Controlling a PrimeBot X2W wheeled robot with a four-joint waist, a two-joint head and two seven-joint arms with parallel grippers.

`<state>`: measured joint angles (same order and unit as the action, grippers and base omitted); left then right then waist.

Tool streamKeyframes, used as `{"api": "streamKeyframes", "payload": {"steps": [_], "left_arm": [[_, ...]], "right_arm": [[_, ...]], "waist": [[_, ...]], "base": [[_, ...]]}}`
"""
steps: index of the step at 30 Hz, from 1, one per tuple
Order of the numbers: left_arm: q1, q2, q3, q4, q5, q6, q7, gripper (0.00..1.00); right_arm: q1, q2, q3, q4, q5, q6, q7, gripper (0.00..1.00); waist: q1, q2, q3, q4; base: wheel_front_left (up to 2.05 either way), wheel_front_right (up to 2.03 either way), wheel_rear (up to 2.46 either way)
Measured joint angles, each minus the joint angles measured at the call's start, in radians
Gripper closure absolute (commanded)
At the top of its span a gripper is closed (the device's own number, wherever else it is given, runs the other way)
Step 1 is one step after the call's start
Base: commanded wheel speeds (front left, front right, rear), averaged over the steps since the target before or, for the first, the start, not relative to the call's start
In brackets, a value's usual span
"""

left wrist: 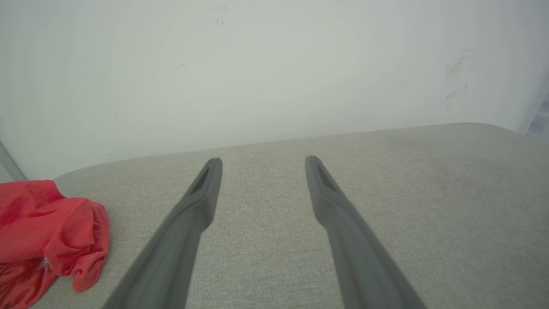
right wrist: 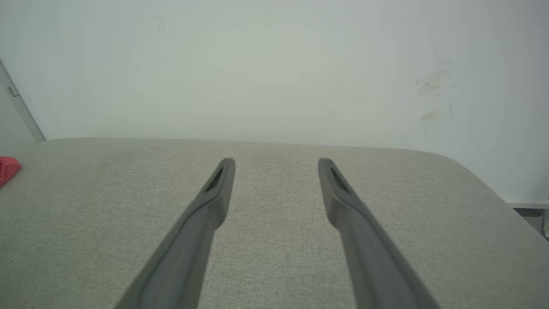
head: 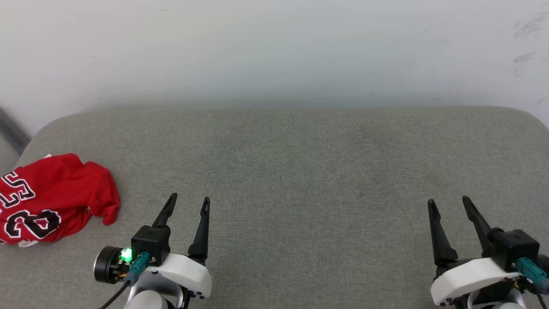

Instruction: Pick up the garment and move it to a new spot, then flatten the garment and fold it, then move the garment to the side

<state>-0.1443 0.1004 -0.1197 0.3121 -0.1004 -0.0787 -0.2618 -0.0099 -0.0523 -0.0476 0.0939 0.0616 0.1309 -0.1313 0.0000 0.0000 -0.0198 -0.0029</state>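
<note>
The garment (head: 51, 199) lies crumpled (number showing) at the left edge of the surface (head: 300, 171); left hand (head: 189, 198) and right hand (head: 448, 200) hover released, empty.

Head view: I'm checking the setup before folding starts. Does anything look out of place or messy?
The red jersey lies crumpled in a heap at the left edge of the grey fabric surface, its lettering bent by folds. Dark scuff marks show on the white wall at upper right. Nothing else stands out.
</note>
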Motion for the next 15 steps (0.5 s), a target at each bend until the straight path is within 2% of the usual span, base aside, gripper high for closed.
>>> {"api": "streamKeyframes", "payload": {"steps": [15], "left_arm": [[-0.005,-0.007,0.024,0.008,-0.011,-0.002,-0.001,0.0]], "right_arm": [[-0.002,0.0,0.001,0.019,0.01,0.0,-0.006,0.0]], "waist": [[0.0,0.0,-0.001,0.004]], "base": [[0.0,0.0,0.0]]}}
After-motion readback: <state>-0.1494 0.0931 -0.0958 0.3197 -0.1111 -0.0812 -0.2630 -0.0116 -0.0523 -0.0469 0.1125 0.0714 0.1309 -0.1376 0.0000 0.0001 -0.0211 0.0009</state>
